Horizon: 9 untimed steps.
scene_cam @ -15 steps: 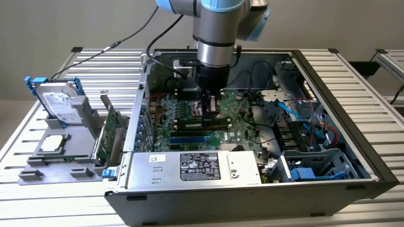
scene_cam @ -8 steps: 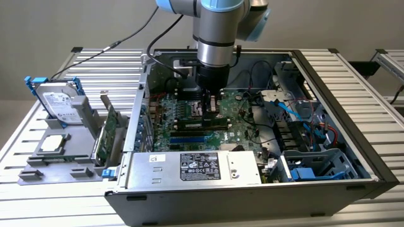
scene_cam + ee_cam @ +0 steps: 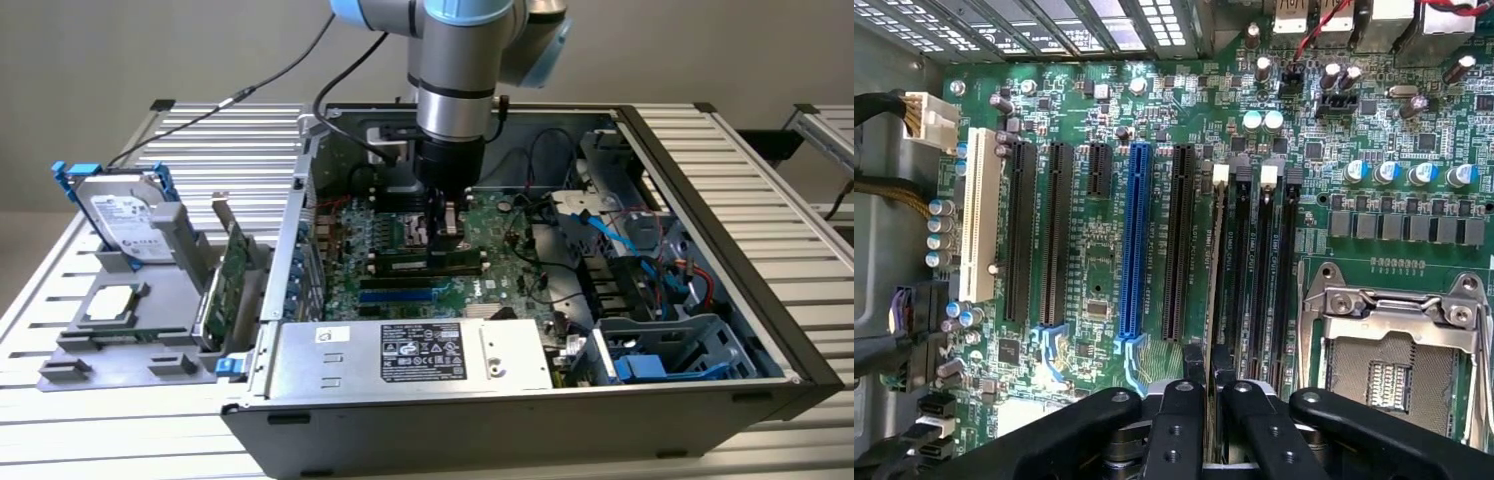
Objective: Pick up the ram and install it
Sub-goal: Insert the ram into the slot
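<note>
Wrist view: hand (image 3: pixel 1204 392) pinches slim flat ram (image 3: pixel 1212 262)

Slatted aluminium table (image 3: pixel 747 150): open computer case (image 3: pixel 534 440) in middle, grey fixture tray (image 3: pixel 120 350) toward exterior view's left.

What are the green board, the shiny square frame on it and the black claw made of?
The green board: likely resin circuit laminate, glossy green lacquer over fine traces. The square frame: bare metal by its silvery glints. The claw: matte black, plastic or coated metal; the look leaves that open.
</note>
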Motion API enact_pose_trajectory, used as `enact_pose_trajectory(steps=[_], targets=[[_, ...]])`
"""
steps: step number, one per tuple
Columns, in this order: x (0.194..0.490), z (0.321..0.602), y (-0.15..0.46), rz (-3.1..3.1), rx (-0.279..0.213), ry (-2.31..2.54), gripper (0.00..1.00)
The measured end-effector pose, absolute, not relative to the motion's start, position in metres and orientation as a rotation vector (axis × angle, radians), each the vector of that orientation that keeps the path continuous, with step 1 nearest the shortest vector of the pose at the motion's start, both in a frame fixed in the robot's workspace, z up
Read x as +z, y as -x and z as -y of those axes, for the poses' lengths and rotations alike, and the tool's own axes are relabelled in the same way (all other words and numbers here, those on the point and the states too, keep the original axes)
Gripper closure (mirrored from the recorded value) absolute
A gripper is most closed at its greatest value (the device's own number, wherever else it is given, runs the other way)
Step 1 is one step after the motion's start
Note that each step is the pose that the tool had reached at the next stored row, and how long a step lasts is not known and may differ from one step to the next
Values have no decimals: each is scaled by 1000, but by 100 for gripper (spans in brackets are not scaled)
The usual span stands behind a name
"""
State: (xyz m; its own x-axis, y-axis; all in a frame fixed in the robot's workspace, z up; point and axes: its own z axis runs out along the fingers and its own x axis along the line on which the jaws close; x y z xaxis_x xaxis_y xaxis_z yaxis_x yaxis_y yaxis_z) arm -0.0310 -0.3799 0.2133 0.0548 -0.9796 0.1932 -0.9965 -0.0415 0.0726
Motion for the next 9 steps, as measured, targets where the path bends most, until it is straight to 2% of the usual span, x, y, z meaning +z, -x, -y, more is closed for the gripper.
enact_pose_trajectory(steps=[9], targets=[[212,377,31,2024,142,-2136,86]])
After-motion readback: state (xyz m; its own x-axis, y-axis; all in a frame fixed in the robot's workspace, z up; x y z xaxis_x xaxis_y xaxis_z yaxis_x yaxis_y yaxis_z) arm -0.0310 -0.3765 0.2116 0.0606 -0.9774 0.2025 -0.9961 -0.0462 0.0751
